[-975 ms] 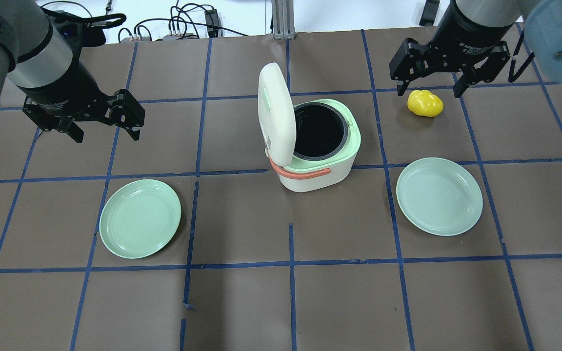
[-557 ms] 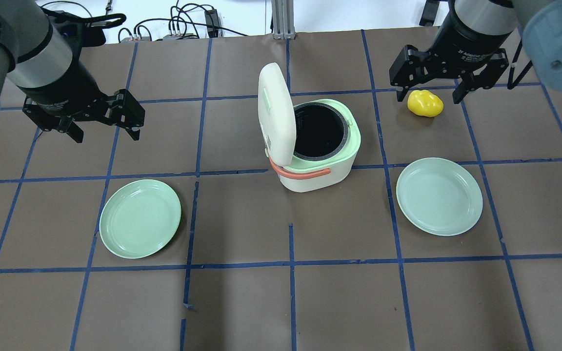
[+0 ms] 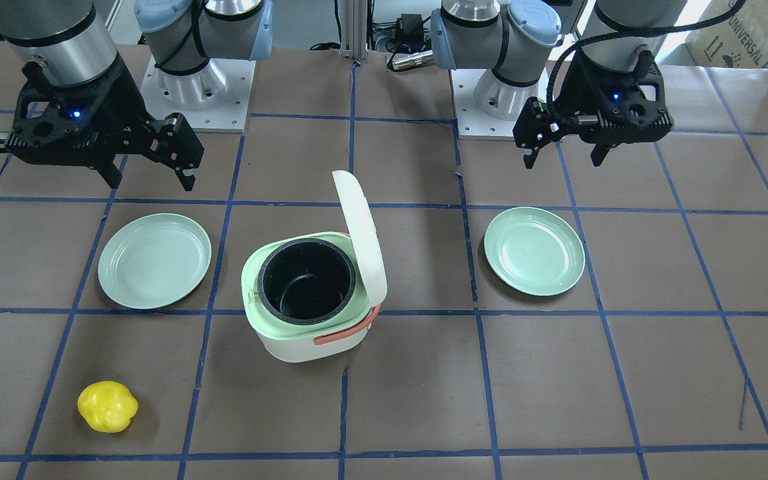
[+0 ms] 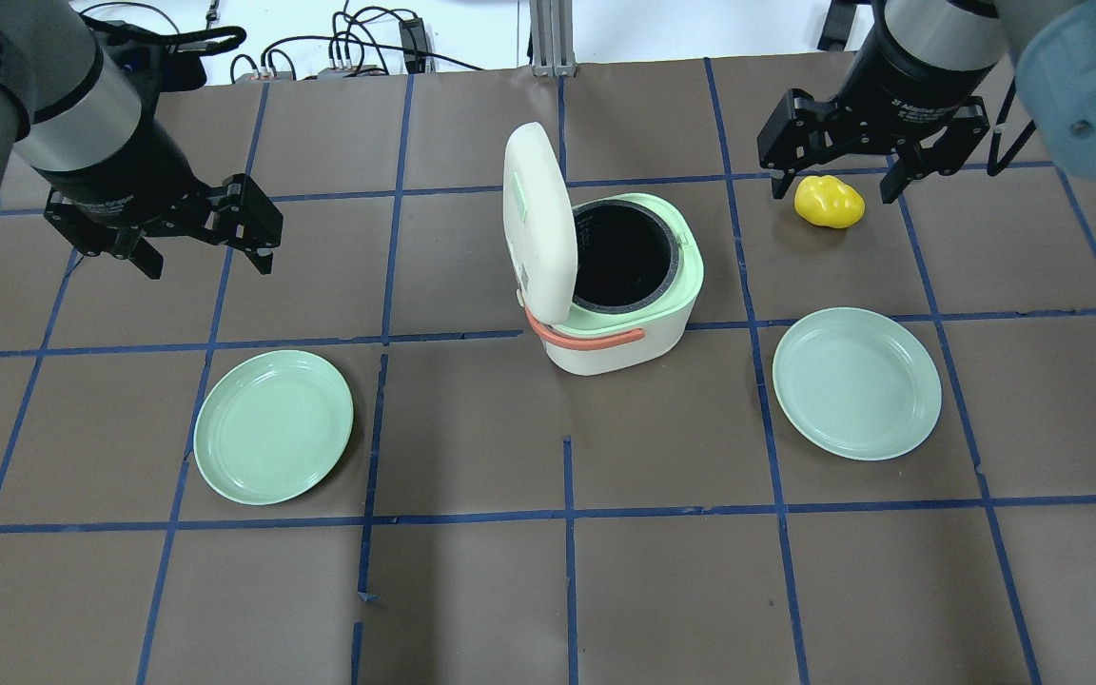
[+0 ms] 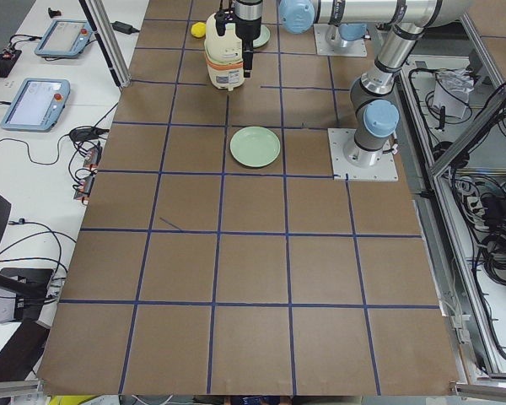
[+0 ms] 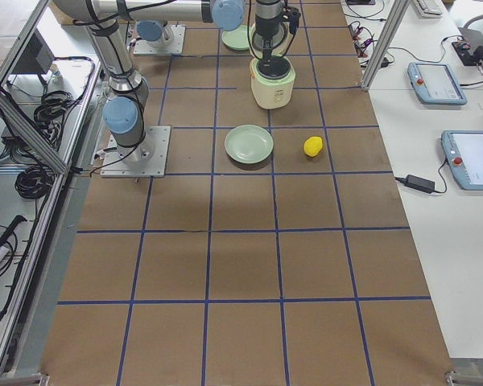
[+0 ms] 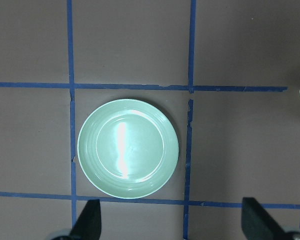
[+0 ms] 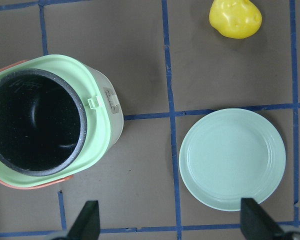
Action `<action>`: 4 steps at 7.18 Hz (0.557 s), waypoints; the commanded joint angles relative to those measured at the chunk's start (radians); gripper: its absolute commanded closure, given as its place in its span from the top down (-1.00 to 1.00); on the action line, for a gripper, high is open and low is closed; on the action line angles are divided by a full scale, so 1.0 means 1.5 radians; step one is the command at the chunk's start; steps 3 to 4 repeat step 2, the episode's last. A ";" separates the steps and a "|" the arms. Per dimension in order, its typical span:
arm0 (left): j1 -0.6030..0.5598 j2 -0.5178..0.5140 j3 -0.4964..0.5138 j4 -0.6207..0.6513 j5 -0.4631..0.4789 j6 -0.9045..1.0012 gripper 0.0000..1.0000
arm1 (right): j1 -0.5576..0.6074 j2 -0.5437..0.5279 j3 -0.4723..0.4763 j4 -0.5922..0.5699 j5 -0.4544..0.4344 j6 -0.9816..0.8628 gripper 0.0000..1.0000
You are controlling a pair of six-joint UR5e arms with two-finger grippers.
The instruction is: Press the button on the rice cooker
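Observation:
The white and pale-green rice cooker (image 4: 619,333) stands mid-table with its lid (image 4: 537,219) raised upright and the dark inner pot (image 3: 305,280) open. It also shows in the right wrist view (image 8: 97,130). I cannot make out a button; a small green tab (image 4: 517,200) shows on the lid's outer face. My left gripper (image 4: 207,264) is open and empty, hovering well to the cooker's left. My right gripper (image 4: 833,185) is open and empty, high over the far right of the table.
A yellow lumpy object (image 4: 829,202) lies on the table well beyond the right gripper. One green plate (image 4: 272,425) lies front left of the cooker, another (image 4: 857,382) front right. Blue tape lines grid the brown table; cables lie beyond its far edge.
The right arm has barely moved, its gripper staying open. The left arm and the cooker have not moved.

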 commanded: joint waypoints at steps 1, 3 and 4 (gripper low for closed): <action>0.000 0.000 0.000 0.000 0.000 0.000 1.00 | 0.000 -0.001 0.001 0.001 0.002 0.000 0.99; 0.000 0.000 0.000 0.000 0.000 0.000 1.00 | 0.000 -0.001 0.001 0.002 0.002 0.000 0.99; 0.000 0.000 0.000 0.000 0.000 0.000 1.00 | 0.000 -0.001 0.001 0.002 0.002 0.000 0.99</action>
